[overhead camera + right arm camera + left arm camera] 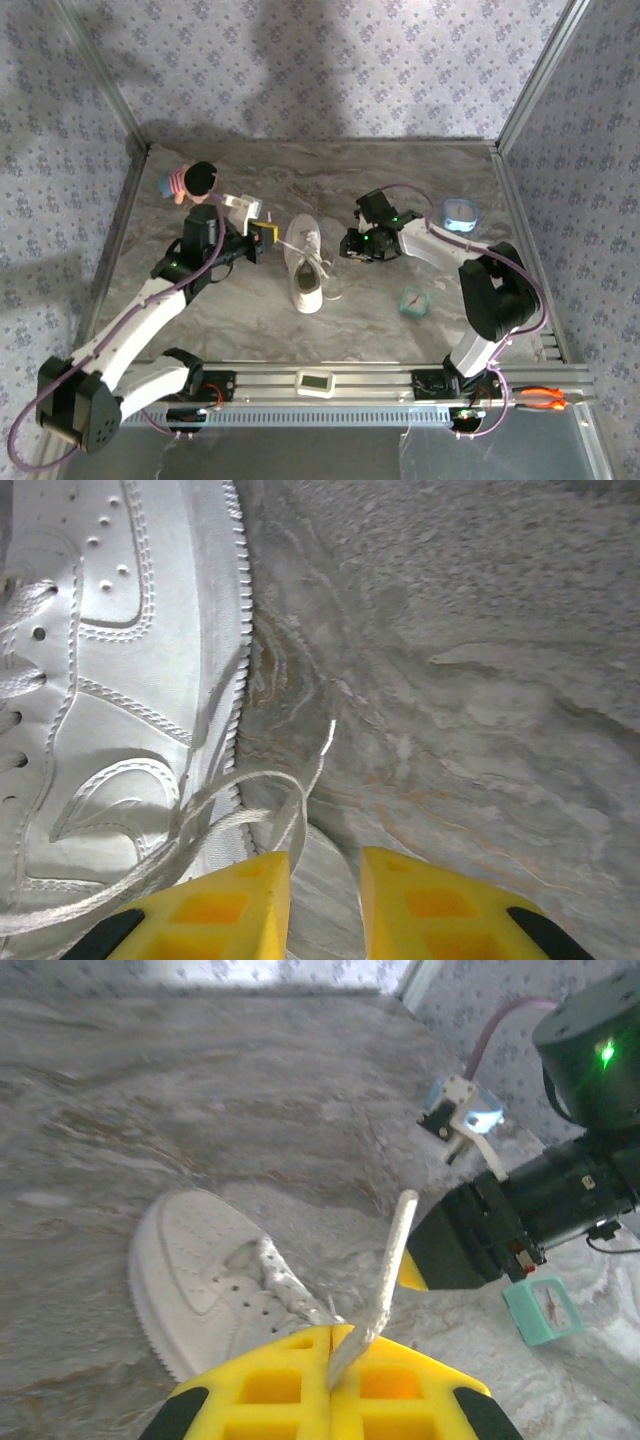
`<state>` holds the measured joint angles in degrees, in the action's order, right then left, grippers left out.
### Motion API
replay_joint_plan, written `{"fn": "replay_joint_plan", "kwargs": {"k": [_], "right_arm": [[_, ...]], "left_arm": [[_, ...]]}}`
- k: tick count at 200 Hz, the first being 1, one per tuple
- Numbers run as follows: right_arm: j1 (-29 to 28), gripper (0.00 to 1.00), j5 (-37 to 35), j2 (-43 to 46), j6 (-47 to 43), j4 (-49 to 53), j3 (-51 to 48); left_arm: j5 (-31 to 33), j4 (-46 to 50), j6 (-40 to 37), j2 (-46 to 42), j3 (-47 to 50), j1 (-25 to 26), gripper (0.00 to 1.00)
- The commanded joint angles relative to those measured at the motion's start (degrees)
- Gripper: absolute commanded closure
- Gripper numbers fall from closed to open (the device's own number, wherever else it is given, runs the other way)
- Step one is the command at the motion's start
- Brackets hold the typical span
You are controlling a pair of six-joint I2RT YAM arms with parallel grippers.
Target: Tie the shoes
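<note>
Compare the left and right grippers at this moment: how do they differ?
The left gripper is shut on a lace, whose free end sticks out past it; the right gripper is open, with a lace loop lying beside it unclamped. From above, the left gripper sits left of the shoe, the right gripper to its right. Both are yellow-tipped and face the shoe.

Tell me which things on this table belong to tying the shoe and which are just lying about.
Job: white sneaker; its lace, pinched by the left gripper, jaws shut.
Lying about: doll; small teal clock; round blue object.
</note>
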<state>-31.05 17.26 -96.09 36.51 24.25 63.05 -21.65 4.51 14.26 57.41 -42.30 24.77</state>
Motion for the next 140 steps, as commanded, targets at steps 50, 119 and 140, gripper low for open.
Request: {"fn": "replay_joint_plan", "kwargs": {"k": [50,119,140], "right_arm": [[-2.0,0.79,-3.02,-2.63,0.75,2.29,2.73],[-4.39,0.68,-3.63,-7.49,2.29,3.08,4.8],[-5.2,0.64,-3.63,-9.21,2.58,3.23,4.81]], "left_arm": [[10.6,8.35,3.45,-4.75,1.28,-3.89,1.0],[18.09,14.88,3.68,-11.08,1.61,-5.18,1.0],[18.42,15.98,3.32,-11.18,1.61,-5.15,1.0]]}}
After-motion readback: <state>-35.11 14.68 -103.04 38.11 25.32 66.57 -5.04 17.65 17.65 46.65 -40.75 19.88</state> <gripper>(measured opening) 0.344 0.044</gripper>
